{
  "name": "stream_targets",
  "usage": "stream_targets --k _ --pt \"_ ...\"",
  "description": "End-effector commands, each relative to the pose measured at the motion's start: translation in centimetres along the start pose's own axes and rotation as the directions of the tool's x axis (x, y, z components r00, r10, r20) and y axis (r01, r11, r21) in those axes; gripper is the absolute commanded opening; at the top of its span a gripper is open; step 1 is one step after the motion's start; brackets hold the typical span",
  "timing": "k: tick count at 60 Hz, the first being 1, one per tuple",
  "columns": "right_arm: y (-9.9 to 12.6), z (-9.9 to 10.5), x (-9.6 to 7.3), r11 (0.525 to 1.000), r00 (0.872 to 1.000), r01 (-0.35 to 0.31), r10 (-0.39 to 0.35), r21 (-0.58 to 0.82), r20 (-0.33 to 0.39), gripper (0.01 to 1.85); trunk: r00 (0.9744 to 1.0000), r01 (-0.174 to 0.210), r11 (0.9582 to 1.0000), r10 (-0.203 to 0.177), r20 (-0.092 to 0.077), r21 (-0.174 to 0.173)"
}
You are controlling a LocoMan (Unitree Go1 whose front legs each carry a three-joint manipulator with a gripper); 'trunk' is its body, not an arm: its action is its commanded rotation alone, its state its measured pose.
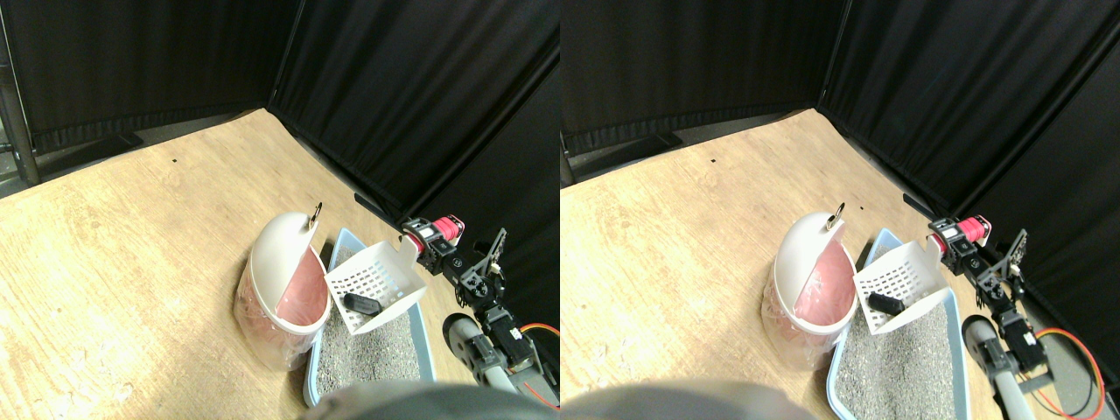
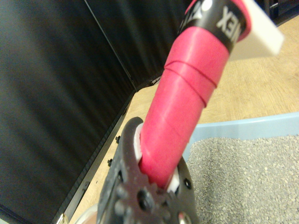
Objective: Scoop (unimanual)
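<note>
A white slotted scoop (image 1: pixel 374 282) hangs above the far end of a light blue tray (image 1: pixel 423 325) filled with grey litter (image 1: pixel 372 354). The scoop is lifted clear of the litter, its open side tilted up and toward the near side. A small dark lump (image 1: pixel 360 304) lies inside it, against the slotted floor. The tray rests on a wooden floor (image 1: pixel 131 236), well to the right of the scene, with black curtains (image 1: pixel 411 87) standing along the far and right sides.

Just left of the tray, touching or nearly touching its left wall, stands a white bin (image 1: pixel 282 289) with a domed swing lid tipped open. A pink liner shows inside, and a small metal ring sits at the top of the lid. The scoop's left edge is right beside the bin's mouth.

The scoop's handle (image 2: pixel 182 102) is thickly wrapped in pink tape, with a black band near the scoop end. The right end effector (image 1: pixel 425 238) is pinching this handle: in the wrist view the wrapped handle runs down into the dark jaw frame, which closes round its lower end. Behind the handle the wrist view shows the tray's blue rim and the litter. The arm reaches in from the near right.
</note>
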Motion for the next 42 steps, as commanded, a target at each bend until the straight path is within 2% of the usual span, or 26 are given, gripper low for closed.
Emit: stream_targets --k 1,16,21,35,36,42 --pt "-0.2 1.3 0.1 1.0 0.998 0.006 -0.007 0.01 0.059 0.06 0.9974 -0.069 0.9975 0.069 0.019 -0.018" --pt "-0.7 2.1 0.4 1.0 0.999 -0.012 0.013 -0.021 0.053 0.06 0.9972 -0.072 0.9973 0.072 0.022 -0.019" --pt "-0.6 2.5 0.5 0.999 0.999 0.001 0.001 -0.039 0.035 0.06 0.997 -0.073 0.9972 0.073 0.025 -0.018" --pt "-0.3 2.9 0.9 0.999 1.0 0.006 -0.006 -0.033 0.019 0.06 0.997 -0.073 0.997 0.074 0.023 -0.023" --pt "-0.3 2.9 0.9 0.999 1.0 0.01 -0.009 -0.035 0.016 0.1 0.9969 -0.074 0.9969 0.075 0.024 -0.026" --pt "-0.1 3.2 1.1 0.998 1.0 0.003 -0.003 -0.061 0.01 0.06 0.9971 -0.073 0.9969 0.073 0.022 -0.029"
